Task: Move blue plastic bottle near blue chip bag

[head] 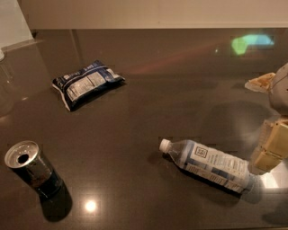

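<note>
A dark brown, glossy table fills nearly the whole view, and its polished top works like a dim mirror. A green and blue smear of light sits on its far right part, and a small round bright spot glows near the front edge. Behind the table runs a pale wall, and a white panel leans in at the far left corner.

The blue plastic bottle lies on its side on the front right part of the table, with its white cap pointing left and slightly away and its pale printed label facing up. The blue chip bag lies flat on the far left part, well apart from the bottle, its white printed panel turned upward. A dark metal can with an open top stands at the front left, well apart from both, and its shadow falls on the table beside it.

The pincer comes in from the right edge, cream-coloured and partly cut off, just beside the bottle's base end. Whether the pincer is spread or pressed together cannot be told, nor whether it touches the bottle.
</note>
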`<act>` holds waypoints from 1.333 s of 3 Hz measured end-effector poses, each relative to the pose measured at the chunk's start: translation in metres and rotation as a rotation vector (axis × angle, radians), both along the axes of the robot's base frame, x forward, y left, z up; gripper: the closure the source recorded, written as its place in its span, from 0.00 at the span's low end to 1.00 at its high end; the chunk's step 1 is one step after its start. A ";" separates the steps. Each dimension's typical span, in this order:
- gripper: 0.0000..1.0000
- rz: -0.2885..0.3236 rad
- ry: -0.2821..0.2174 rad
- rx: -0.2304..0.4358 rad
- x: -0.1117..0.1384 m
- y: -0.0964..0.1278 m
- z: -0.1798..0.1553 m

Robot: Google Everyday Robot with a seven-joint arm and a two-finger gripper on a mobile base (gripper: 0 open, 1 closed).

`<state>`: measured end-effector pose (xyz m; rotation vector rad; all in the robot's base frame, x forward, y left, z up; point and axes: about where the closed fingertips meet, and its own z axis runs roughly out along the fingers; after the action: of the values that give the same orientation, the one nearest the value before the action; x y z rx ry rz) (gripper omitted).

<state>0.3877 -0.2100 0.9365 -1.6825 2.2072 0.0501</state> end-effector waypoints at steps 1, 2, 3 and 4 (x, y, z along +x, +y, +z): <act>0.00 -0.004 0.026 0.037 -0.018 0.005 -0.017; 0.00 -0.010 0.064 0.070 -0.035 0.010 -0.037; 0.00 -0.036 0.072 0.033 -0.045 0.020 -0.071; 0.02 -0.041 0.073 0.016 -0.044 0.025 -0.083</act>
<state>0.3435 -0.1853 0.8537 -1.6514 2.2870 0.1202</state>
